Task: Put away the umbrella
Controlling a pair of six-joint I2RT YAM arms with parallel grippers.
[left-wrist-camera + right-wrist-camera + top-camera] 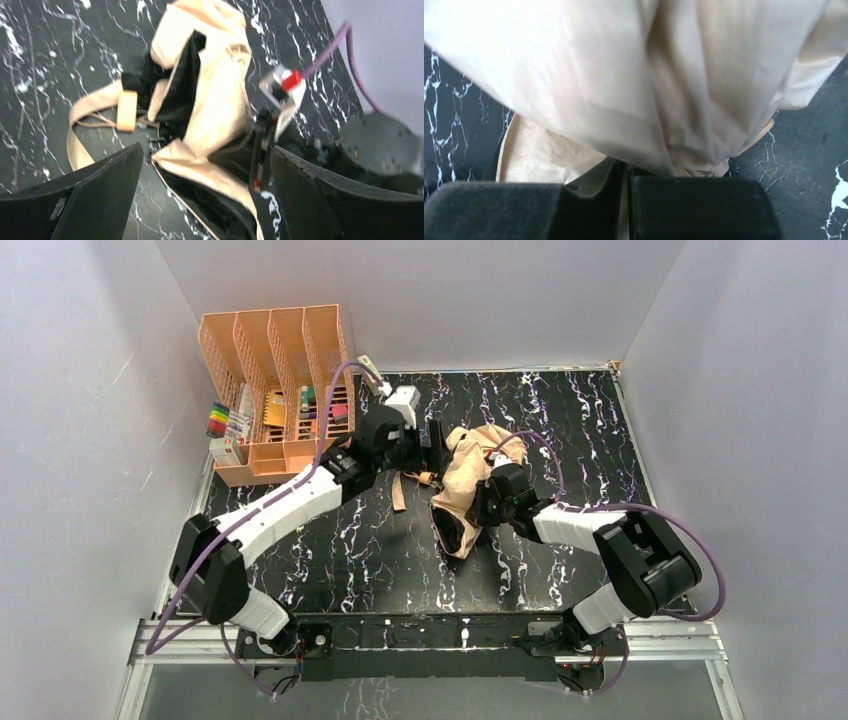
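Your umbrella (pixel 468 472) lies crumpled, peach fabric over dark lining (strap (pixel 80 107) trailing left), long axis far-to-near. The right gripper (pixel 626 176) pinches its fabric; the left gripper (pixel 206 152) gapes empty.

We see a black marble table boxed in by pale walls

Our table (pixel 380 560) is black with white veins. Plain pale walls (pixel 90 390) close its left, far and right edges. A peach-orange slotted organizer (pixel 272 350) stands in the far-left corner, and a metal rail (pixel 440 638) runs along the near edge. The light is soft and even.
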